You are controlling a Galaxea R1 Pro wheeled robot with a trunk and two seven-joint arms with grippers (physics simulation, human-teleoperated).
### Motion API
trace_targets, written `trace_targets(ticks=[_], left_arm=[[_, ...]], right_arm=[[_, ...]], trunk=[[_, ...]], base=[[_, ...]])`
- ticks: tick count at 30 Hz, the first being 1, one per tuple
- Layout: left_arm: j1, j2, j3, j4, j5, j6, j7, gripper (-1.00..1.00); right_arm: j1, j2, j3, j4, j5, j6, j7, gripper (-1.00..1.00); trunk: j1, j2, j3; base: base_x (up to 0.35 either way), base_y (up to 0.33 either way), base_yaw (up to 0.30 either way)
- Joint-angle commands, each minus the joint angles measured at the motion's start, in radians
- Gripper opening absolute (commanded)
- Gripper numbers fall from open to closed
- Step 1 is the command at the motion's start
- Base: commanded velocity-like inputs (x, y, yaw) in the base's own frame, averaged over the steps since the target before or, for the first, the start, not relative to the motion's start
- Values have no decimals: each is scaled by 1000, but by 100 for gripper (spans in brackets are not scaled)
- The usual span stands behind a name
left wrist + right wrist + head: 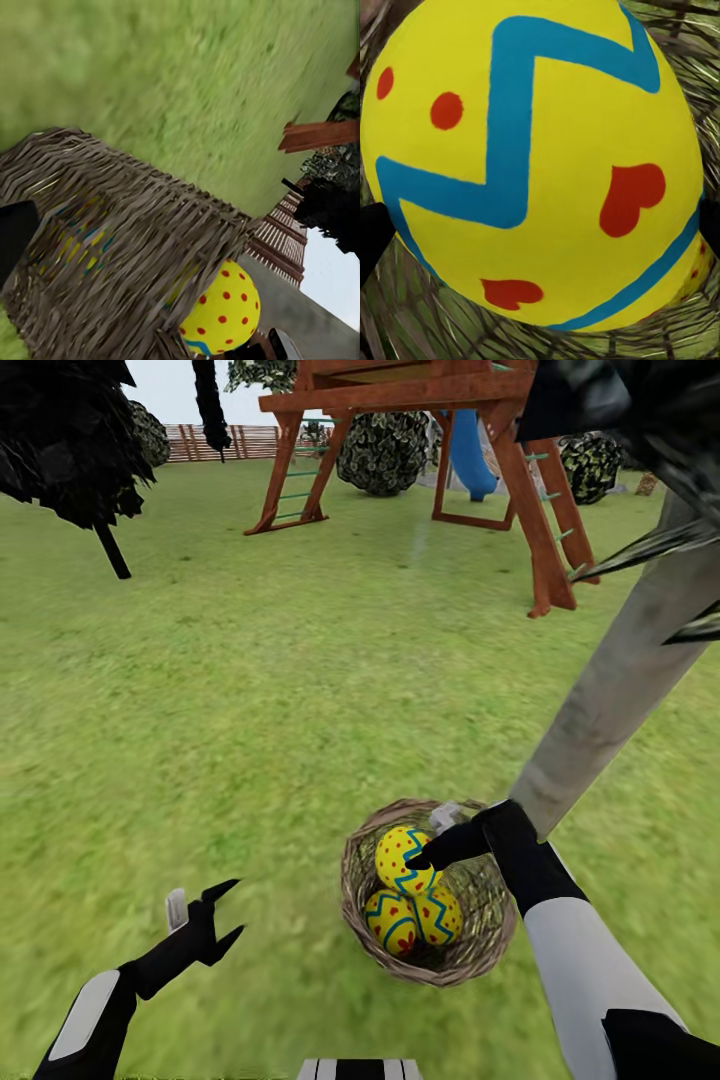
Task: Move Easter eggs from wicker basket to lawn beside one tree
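Two Easter eggs point(412, 893) sit in the wicker basket point(365, 920) on the lawn point(250, 710), right beside the tree point(620, 670) trunk. The right gripper point(425, 857) has its fingers clamped around the third egg point(532, 161), up at the basket's rim. If they've closed off-centre, I'd bet the egg squirts out or the light basket tips. The left gripper point(222, 912) hangs open over the grass, so nothing's steadying the basket.
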Motion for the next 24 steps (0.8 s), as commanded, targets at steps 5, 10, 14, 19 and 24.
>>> trace_targets(ticks=[5, 10, 14, 19, 24], left_arm=[[-1, 0, 5, 0, 1, 5, -4, 100], [-1, 0, 4, 0, -2, 5, -4, 100], [-1, 0, 2, -1, -7, 5, -4, 100], [-1, 0, 2, -2, -8, 5, -5, 100], [-1, 0, 0, -2, -4, 5, -4, 100]], right_arm=[[0, 1, -5, -1, 6, 6, 9, -100], [0, 0, -5, -3, 6, 4, 9, -100], [0, -1, -5, -4, 6, 4, 9, -100], [-2, 0, -5, -6, 2, 5, 10, -100], [-2, 1, -5, -6, 2, 5, 11, -100]], trunk=[[0, 0, -1], [0, 0, -1], [0, 0, -1], [0, 0, -1], [-16, 28, 12]], base=[[-132, 0, 27], [-336, 0, 0], [-196, 0, 0], [-11, 0, 0], [0, 0, 0]])
